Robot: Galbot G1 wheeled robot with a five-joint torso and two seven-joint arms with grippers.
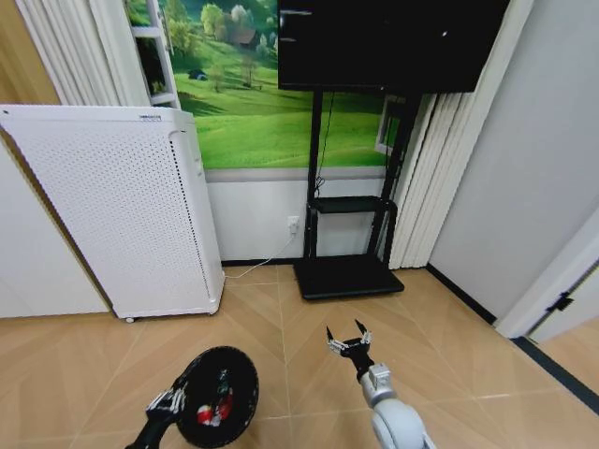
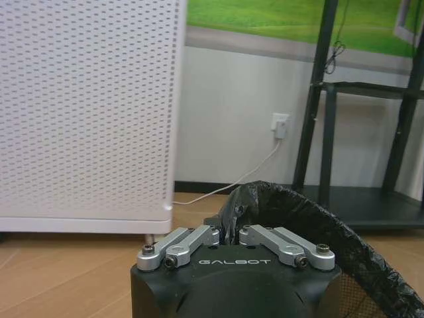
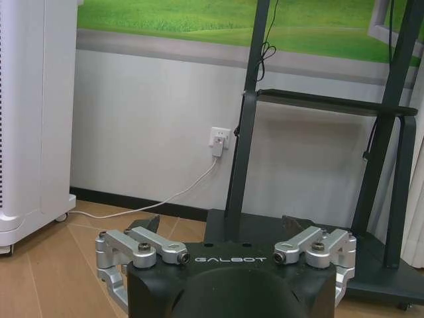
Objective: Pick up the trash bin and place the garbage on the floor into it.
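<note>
While the left gripper (image 2: 232, 233) pinches the trash bin (image 1: 218, 396) rim closed | head view alone reveals garbage (image 1: 219, 409) inside, mouth tilted toward camera | right gripper (image 1: 348, 340) spread wide, empty.

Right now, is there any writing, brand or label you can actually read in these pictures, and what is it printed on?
"GALBOT": on the black housing of the left gripper, shut on the rim of the small black round plastic trash bin.
"GALBOT": on the black housing of the open right gripper, held above the tan wood floor.
Small dark mark on the tall white perforated air purifier: too small to read.
</note>
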